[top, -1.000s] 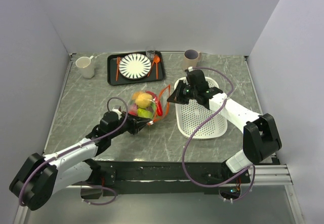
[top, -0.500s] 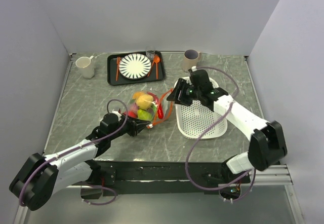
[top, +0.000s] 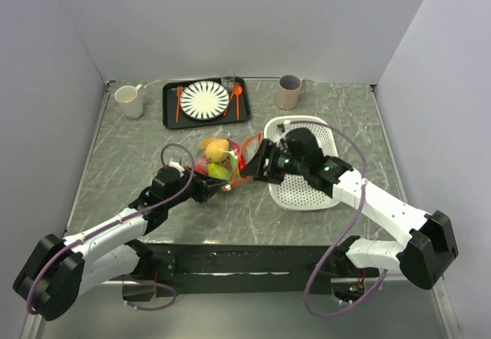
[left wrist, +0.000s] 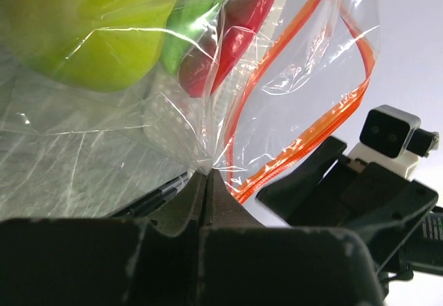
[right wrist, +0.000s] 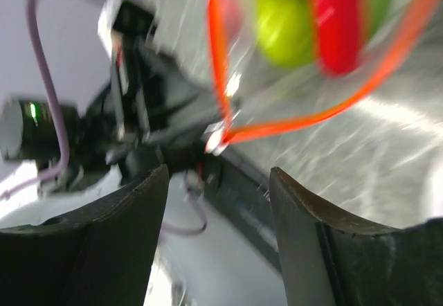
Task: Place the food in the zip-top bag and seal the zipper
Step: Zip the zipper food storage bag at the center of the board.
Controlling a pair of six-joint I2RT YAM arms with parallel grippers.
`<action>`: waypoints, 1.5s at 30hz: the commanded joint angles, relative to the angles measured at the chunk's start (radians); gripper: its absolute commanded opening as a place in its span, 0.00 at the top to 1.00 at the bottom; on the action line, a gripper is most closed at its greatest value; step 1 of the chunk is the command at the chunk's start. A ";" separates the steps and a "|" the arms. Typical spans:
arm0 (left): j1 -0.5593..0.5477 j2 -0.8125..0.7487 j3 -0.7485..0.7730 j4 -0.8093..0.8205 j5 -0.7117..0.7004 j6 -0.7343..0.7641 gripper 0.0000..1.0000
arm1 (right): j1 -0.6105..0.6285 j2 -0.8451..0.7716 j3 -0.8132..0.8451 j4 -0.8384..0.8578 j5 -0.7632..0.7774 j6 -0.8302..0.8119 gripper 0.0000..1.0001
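- Two end effectors are at the mouth of the zip-top bag point(top: 221, 159). The left end effector point(top: 222, 188) is pressed together, pinching thin film at the bag's near corner. The right end effector point(top: 257, 167) is spread and grips nothing, its fingers still short of the zipper point(top: 249, 149) end, a little way from that pinch.
- The food point(top: 217, 153) sits inside the bag. The bag lies on the worktop and its mouth gapes, the zipper standing in an open loop.
- Risk: my left pinch holds only crinkly film. A pull along the zipper could slide it free and drag the whole bag.
- Risk: if the right end effector closes on only one track, the mouth will not seal.
- Risk: a red piece lies close to the bag's mouth and could jam between the tracks or roll out.
- Risk: the right end effector is heading for the left one at the bag's corner, so an overshoot could knock the two together.
- Change: a second ago the right end effector was closed at the far end of the bag's mouth. It has since opened and is moving toward the bag's near corner.
- Change: the left pinch is unchanged and the bag has barely shifted.
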 commanded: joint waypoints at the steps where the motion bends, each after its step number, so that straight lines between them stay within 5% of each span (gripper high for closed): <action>1: 0.005 -0.014 0.039 0.003 -0.020 0.034 0.99 | 0.071 0.030 -0.001 0.112 -0.036 0.085 0.35; 23: 0.006 0.017 0.035 0.046 0.003 0.034 0.99 | 0.142 0.214 -0.001 0.219 -0.080 0.163 0.55; 45: 0.005 0.030 0.036 0.066 0.017 0.031 0.99 | 0.141 0.246 -0.027 0.251 -0.075 0.165 0.59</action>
